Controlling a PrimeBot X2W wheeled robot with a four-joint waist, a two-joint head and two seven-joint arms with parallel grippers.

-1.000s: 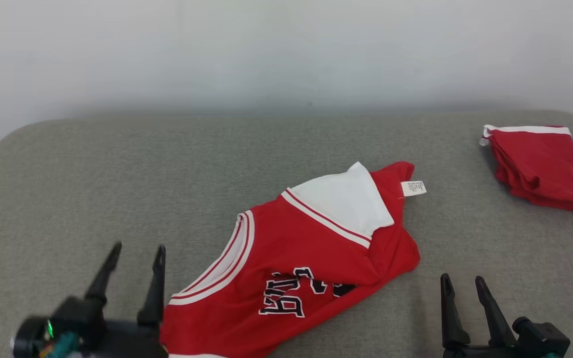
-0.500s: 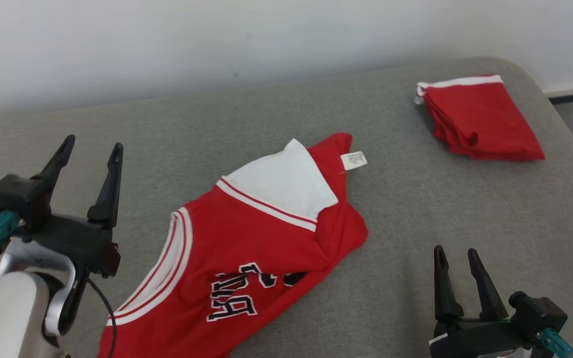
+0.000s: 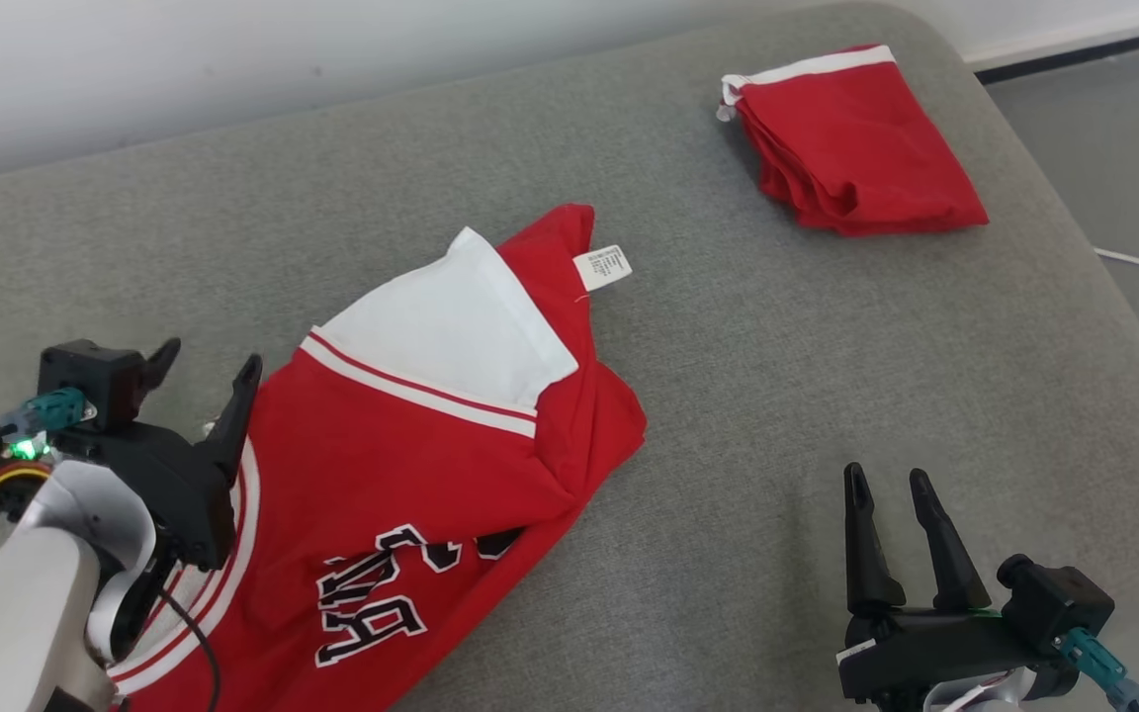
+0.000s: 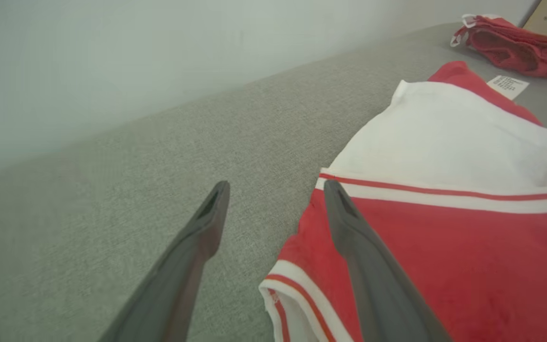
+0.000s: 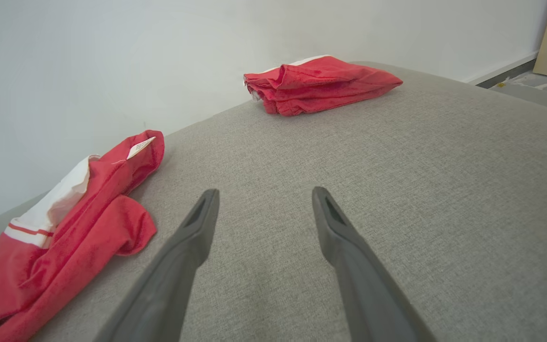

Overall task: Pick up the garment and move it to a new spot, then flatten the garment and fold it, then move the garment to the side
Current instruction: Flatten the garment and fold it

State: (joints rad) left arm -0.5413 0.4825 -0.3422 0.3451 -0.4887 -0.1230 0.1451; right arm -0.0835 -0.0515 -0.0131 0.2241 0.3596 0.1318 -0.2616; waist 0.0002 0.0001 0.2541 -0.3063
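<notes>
The garment (image 3: pixel 431 475), a red jersey with white striped trim and black-and-white lettering (image 3: pixel 377 593), lies rumpled from lower left to centre of the head view. Its lettered outer side is turned up and its care label (image 3: pixel 602 267) sits at the upper tip.

A plain white wall (image 3: pixel 233 59) runs along twelve o'clock behind the wide grey fabric-covered surface (image 3: pixel 777 326); smooth grey floor (image 3: pixel 1123 129) lies at two o'clock.

The left gripper (image 3: pixel 211 356) sits at the lower left of the head view on a pale forearm (image 3: pixel 16 623), its 2 dark fingers spread apart and leaning right. The right gripper (image 3: pixel 886 475) sits at the lower right, 2 fingers apart, pointing up, holding nothing.
</notes>
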